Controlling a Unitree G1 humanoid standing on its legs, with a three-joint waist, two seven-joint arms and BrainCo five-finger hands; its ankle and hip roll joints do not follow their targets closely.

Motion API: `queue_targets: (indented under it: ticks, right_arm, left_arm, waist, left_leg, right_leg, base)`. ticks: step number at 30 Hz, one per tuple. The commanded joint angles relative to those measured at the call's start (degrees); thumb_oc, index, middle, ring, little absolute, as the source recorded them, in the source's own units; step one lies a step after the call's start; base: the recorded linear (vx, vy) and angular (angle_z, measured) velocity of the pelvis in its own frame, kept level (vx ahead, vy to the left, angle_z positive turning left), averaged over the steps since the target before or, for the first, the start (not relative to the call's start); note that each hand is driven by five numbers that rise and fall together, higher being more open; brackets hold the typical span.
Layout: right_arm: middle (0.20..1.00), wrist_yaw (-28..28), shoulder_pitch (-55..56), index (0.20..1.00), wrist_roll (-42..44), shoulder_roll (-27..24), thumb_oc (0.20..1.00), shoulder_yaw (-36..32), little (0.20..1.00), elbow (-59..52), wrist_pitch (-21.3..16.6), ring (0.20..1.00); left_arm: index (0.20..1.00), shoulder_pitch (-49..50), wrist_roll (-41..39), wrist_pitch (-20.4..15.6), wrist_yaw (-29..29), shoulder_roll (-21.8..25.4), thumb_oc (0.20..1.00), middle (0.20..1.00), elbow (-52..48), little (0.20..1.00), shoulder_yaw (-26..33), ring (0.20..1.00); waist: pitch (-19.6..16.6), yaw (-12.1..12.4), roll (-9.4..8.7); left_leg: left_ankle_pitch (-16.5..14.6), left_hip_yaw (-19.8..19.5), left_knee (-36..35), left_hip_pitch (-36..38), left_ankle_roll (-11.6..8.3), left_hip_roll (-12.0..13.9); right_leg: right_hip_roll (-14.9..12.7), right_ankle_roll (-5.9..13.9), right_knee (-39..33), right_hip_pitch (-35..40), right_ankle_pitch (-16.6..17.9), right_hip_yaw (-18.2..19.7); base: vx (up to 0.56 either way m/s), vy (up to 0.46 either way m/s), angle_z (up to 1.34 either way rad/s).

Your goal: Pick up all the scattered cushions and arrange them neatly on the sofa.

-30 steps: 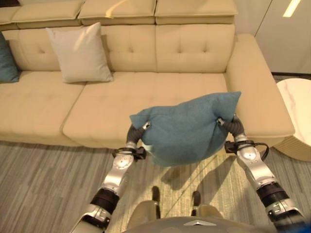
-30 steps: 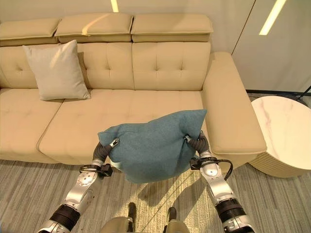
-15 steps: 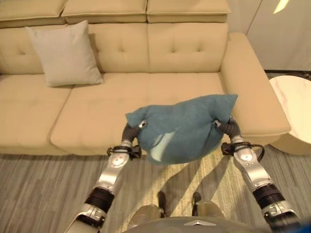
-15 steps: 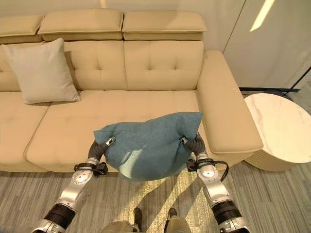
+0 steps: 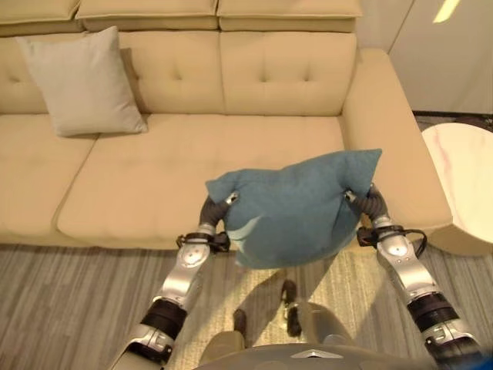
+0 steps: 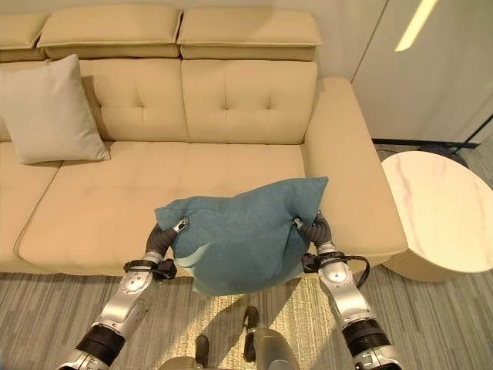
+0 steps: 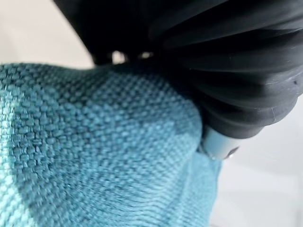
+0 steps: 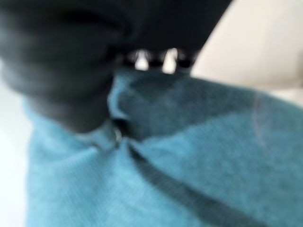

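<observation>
The left hand (image 5: 218, 209) grips one side of a soft teal woven-fabric square cushion (image 5: 296, 208) and the right hand (image 5: 367, 202) grips the other side, fingers curled into the cloth, so the cushion hangs in the lower middle of the frame, in front of the seat edge of the long beige tufted sofa (image 5: 192, 166). A pale grey square cushion (image 5: 81, 81) already leans upright against the backrest at the upper left. Judging by this, one cushion is placed and the teal one is not yet set down; the seat beyond it is free
</observation>
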Motion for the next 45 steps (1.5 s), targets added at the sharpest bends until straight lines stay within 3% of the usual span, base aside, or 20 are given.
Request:
queue_targets:
  ticks: [1, 3, 4, 5, 6, 7, 11, 13, 15, 19, 20, 24, 27, 29, 31, 37, 40, 41, 42, 45]
  right_arm:
    - [0.200, -0.52, -1.85, 0.200, 1.89, 1.88, 0.200, -0.45, 0.200, -7.06, -6.64, 0.200]
    - [0.200, -0.45, -1.83, 0.200, 2.00, 1.70, 0.200, -0.68, 0.200, -7.04, -6.51, 0.200]
    - [0.200, -0.52, -1.57, 0.200, 2.07, 1.37, 0.200, -1.42, 0.200, -6.71, -6.45, 0.200]
    - [0.200, -0.52, -1.60, 0.200, 2.07, 1.40, 0.200, -1.45, 0.200, -6.71, -6.44, 0.200]
    - [0.200, -0.33, -1.48, 0.200, 2.00, 1.18, 0.200, -1.74, 0.200, -6.75, -6.45, 0.200]
    - [0.200, -0.42, -1.62, 0.200, 1.83, 1.05, 0.200, -1.91, 0.200, -6.43, -6.46, 0.200]
    - [0.200, -0.56, -2.02, 0.200, 1.33, 1.01, 0.200, -2.30, 0.200, -5.91, -6.03, 0.200]
    - [0.200, -0.33, -1.91, 0.200, 0.94, 1.22, 0.200, -2.07, 0.200, -5.99, -6.13, 0.200]
    - [0.200, -0.07, -1.52, 0.200, 0.29, 1.45, 0.200, -2.58, 0.200, -6.30, -5.92, 0.200]
    - [0.200, 0.64, -1.01, 0.200, -0.03, 2.93, 0.200, -2.76, 0.200, -7.82, -5.88, 0.200]
    - [0.200, 0.84, -1.47, 0.200, -0.06, 3.54, 0.200, -2.60, 0.200, -7.74, -6.01, 0.200]
    - [0.200, 1.49, -2.10, 0.200, -0.11, 4.51, 0.200, -1.87, 0.200, -7.93, -5.91, 0.200]
    - [0.200, 1.48, -2.64, 0.200, 0.01, 4.07, 0.200, -1.38, 0.200, -7.23, -5.66, 0.200]
    - [0.200, 1.47, -2.67, 0.200, 0.01, 4.05, 0.200, -1.36, 0.200, -7.20, -5.67, 0.200]
    - [0.200, 1.28, -4.64, 0.200, 0.69, 3.85, 0.200, -0.35, 0.200, -6.53, -5.51, 0.200]
    - [0.200, 1.17, -3.64, 0.200, 0.72, 3.10, 0.200, -0.68, 0.200, -6.55, -5.66, 0.200]
    - [0.200, 1.10, -1.83, 0.200, 0.58, 2.33, 0.200, -1.57, 0.200, -7.24, -5.82, 0.200]
    - [0.200, 0.77, -1.57, 0.200, 0.56, 1.85, 0.200, -1.94, 0.200, -7.13, -5.90, 0.200]
    - [0.200, 0.63, -1.67, 0.200, 0.80, 1.22, 0.200, -1.99, 0.200, -7.00, -5.79, 0.200]
    - [0.200, 0.22, -2.07, 0.200, 1.10, 0.52, 0.200, -1.86, 0.200, -7.12, -6.09, 0.200]
  left_arm:
    - [0.200, -3.41, -0.66, -4.98, -2.81, -0.23, 0.200, 0.200, -4.67, 0.200, 0.24, 0.200]
    - [0.200, -3.40, -0.75, -4.80, -2.90, -0.16, 0.200, 0.200, -4.70, 0.200, 0.25, 0.200]
    - [0.200, -3.35, -0.59, -4.28, -3.13, -0.33, 0.200, 0.200, -4.62, 0.200, 0.30, 0.200]
    - [0.200, -3.38, -0.59, -4.27, -3.12, -0.30, 0.200, 0.200, -4.62, 0.200, 0.30, 0.200]
    - [0.200, -3.16, -0.44, -4.23, -3.30, -0.30, 0.200, 0.200, -4.80, 0.200, 0.29, 0.200]
    - [0.200, -3.14, -0.41, -4.19, -3.28, -0.38, 0.200, 0.200, -4.80, 0.200, 0.31, 0.200]
    - [0.200, -3.02, -0.38, -4.20, -3.06, -0.28, 0.200, 0.200, -5.31, 0.200, 0.43, 0.200]
    - [0.200, -2.71, -0.62, -4.36, -3.07, -0.40, 0.200, 0.200, -5.33, 0.200, 0.65, 0.200]
    - [0.200, -2.89, -0.52, -4.34, -3.08, -0.19, 0.200, 0.200, -5.34, 0.200, 0.53, 0.200]
    - [0.200, -3.05, -0.41, -4.21, -3.26, 1.43, 0.200, 0.200, -6.35, 0.200, 0.88, 0.200]
    - [0.200, -2.91, -0.26, -4.15, -3.08, 2.16, 0.200, 0.200, -6.75, 0.200, 1.51, 0.200]
    - [0.200, -2.91, -0.18, -4.26, -2.76, 3.08, 0.200, 0.200, -7.07, 0.200, 2.56, 0.200]
    - [0.200, -2.88, -0.23, -4.37, -2.49, 2.90, 0.200, 0.200, -6.76, 0.200, 2.64, 0.200]
    - [0.200, -2.89, -0.22, -4.37, -2.49, 2.88, 0.200, 0.200, -6.75, 0.200, 2.65, 0.200]
    - [0.200, -3.77, 0.21, -4.42, -1.98, 2.40, 0.200, 0.200, -5.88, 0.200, 3.02, 0.200]
    - [0.200, -3.79, 0.13, -5.02, -2.32, 1.36, 0.200, 0.200, -5.68, 0.200, 2.07, 0.200]
    - [0.200, -4.10, 0.05, -5.02, -2.62, 0.45, 0.200, 0.200, -4.91, 0.200, 0.94, 0.200]
    - [0.200, -4.74, -0.24, -5.09, -2.51, 0.15, 0.200, 0.200, -4.90, 0.200, 0.50, 0.200]
    - [0.200, -4.95, -0.54, -5.09, -2.79, 0.08, 0.200, 0.200, -4.94, 0.200, 0.32, 0.200]
    - [0.200, -5.27, -0.90, -5.23, -2.82, 0.14, 0.200, 0.200, -5.06, 0.200, 0.26, 0.200]
  waist:
    - [-4.39, -0.18, -3.57]
    - [-4.30, -0.04, -3.82]
    - [-3.97, 0.77, -3.96]
    - [-4.08, 0.67, -4.17]
    - [-4.20, 0.81, -3.93]
    - [-4.34, 1.41, -2.86]
    - [-4.20, 2.62, -1.33]
    - [-4.31, 2.80, -0.89]
    - [-4.88, 2.51, -0.65]
    - [-4.88, 3.06, -1.19]
    - [-4.44, 3.14, -1.21]
    - [-3.98, 3.24, -0.93]
    - [-4.63, 2.47, -1.28]
    - [-4.53, 2.50, -1.23]
    - [-3.76, 1.26, -2.11]
    - [-4.32, 0.51, -3.04]
    - [-5.80, -0.46, -3.00]
    - [-5.28, -0.93, -3.19]
    - [-4.62, -0.79, -3.68]
    - [-4.06, -0.68, -4.31]
  left_leg:
    - [-5.41, 6.24, 21.09, -7.05, 1.24, -0.37]
    - [-5.57, 7.53, 22.65, -9.19, 1.76, 0.01]
    - [-7.60, 9.28, 16.58, -11.21, 2.38, 1.13]
    - [-7.16, 9.32, 16.15, -11.23, 2.43, 0.87]
    - [-6.20, 8.85, 12.84, -10.99, 2.06, 0.85]
    - [-2.32, 7.30, 5.08, -10.83, 0.71, 0.75]
    - [2.78, 4.12, -3.61, -10.81, -0.90, -0.11]
    - [3.24, 3.50, -5.85, -9.78, -0.95, 0.20]
    - [3.74, 3.69, -4.71, -9.22, -0.91, 0.33]
    - [0.13, 5.15, -0.42, -8.99, 1.46, -0.58]
    - [-1.46, 6.19, 0.97, -8.38, 2.67, -0.76]
    - [-2.70, 7.84, 1.06, -7.02, 3.82, -0.44]
    - [-4.20, 7.71, -0.71, -3.75, 4.36, -1.59]
    - [-4.26, 7.72, -0.75, -3.60, 4.35, -1.54]
    - [-6.87, 7.47, -1.99, 0.36, 4.61, -2.75]
    - [-8.92, 4.80, -2.38, 3.64, 3.66, -3.24]
    - [-8.82, 3.76, -2.69, 5.47, 1.15, -0.24]
    - [-6.67, 3.96, 1.64, 3.04, -0.53, 1.26]
    - [-4.49, 4.68, 6.17, 0.26, -0.95, 2.28]
    - [-3.40, 4.68, 12.69, -4.25, -0.44, 2.91]
  right_leg:
    - [-0.17, 6.01, -14.53, 6.26, 7.31, 5.77]
    - [-0.45, 5.80, -14.71, 7.01, 6.99, 5.62]
    - [-0.94, 6.02, -14.95, 9.13, 5.33, 5.36]
    - [-1.19, 6.05, -14.96, 8.96, 5.42, 5.33]
    - [-1.20, 6.18, -14.99, 9.43, 5.07, 5.35]
    - [-0.60, 6.47, -15.10, 10.40, 4.31, 5.37]
    - [-0.42, 6.94, -14.24, 13.09, 1.59, 6.60]
    - [-0.46, 7.14, -13.41, 13.19, 1.09, 6.98]
    - [-2.06, 7.88, -12.87, 14.06, 0.46, 6.84]
    - [-5.89, 8.77, -8.08, 13.49, -0.24, 8.48]
    - [-7.19, 9.30, -4.03, 11.56, 1.39, 9.10]
    - [-8.29, 9.27, 1.29, 7.52, 3.69, 9.63]
    - [-5.79, 8.58, -3.03, 4.59, 4.05, 9.88]
    - [-5.73, 8.58, -3.13, 4.76, 4.07, 9.88]
    - [-3.66, 10.16, -12.02, -1.61, 7.99, 7.01]
    - [-3.29, 10.51, -13.39, 0.25, 9.72, 9.99]
    - [-3.37, 9.36, -12.61, 2.22, 8.58, 8.98]
    - [-3.69, 8.71, -12.31, 3.14, 7.93, 7.86]
    - [-3.91, 7.98, -12.39, 4.03, 7.55, 7.22]
    - [-3.48, 6.94, -13.03, 5.34, 6.98, 6.58]
  base:
    - [0.16, -0.102, 0.33]
    - [0.18, -0.028, 0.09]
    - [0.21, 0.023, 0.15]
    - [0.28, 0.046, 0.27]
    - [0.21, 0.119, 0.15]
    - [0.22, 0.118, 0.02]
    - [0.24, 0.182, -0.10]
    - [0.20, 0.196, -0.33]
    - [0.23, 0.257, -0.29]
    - [0.17, 0.281, -0.26]
    - [0.10, 0.230, -0.42]
    - [0.08, 0.173, -0.37]
    - [0.22, 0.104, -0.18]
    - [0.15, 0.023, -0.10]
    - [0.31, -0.009, -0.23]
    - [0.26, -0.081, 0.20]
    - [0.27, -0.156, 0.29]
    - [0.17, -0.185, 0.64]
    - [0.07, -0.164, 0.77]
    - [0.05, -0.077, 0.51]
